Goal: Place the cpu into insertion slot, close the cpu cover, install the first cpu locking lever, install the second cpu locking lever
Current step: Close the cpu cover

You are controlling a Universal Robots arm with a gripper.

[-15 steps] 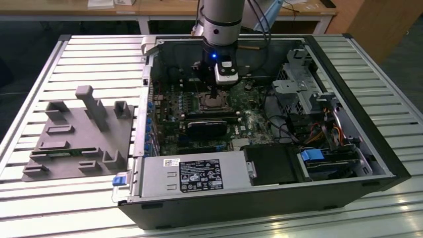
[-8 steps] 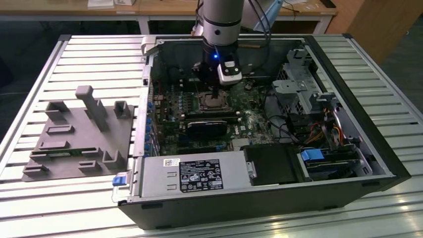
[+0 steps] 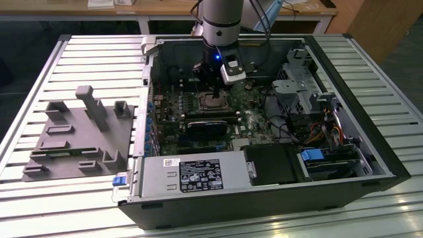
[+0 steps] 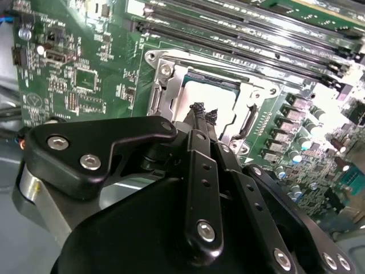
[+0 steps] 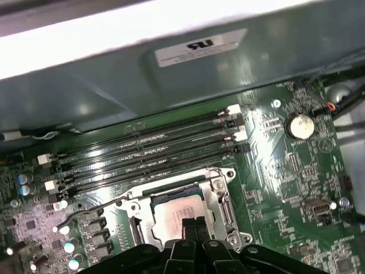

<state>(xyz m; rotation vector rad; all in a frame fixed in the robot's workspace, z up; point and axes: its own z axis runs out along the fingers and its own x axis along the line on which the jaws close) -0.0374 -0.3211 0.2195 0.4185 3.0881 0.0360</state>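
My tool (image 4: 201,112) is pinched narrow, tips just above the chip (image 5: 178,211), seated in its socket (image 3: 214,102) under the metal cover (image 5: 219,197). A white label (image 5: 199,48) sits on the grey wall (image 5: 85,97) beyond the memory slots (image 5: 148,154).

The gripper (image 5: 190,222), fingers together, sits at 6 o'clock of the cpu (image 5: 174,208). The cover (image 5: 221,200) appears lowered. The memory slots (image 5: 151,149) lie at 12 o'clock.

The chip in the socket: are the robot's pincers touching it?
Cannot tell. In the second wrist view the gripper overlaps the chip, hiding any contact or gap.
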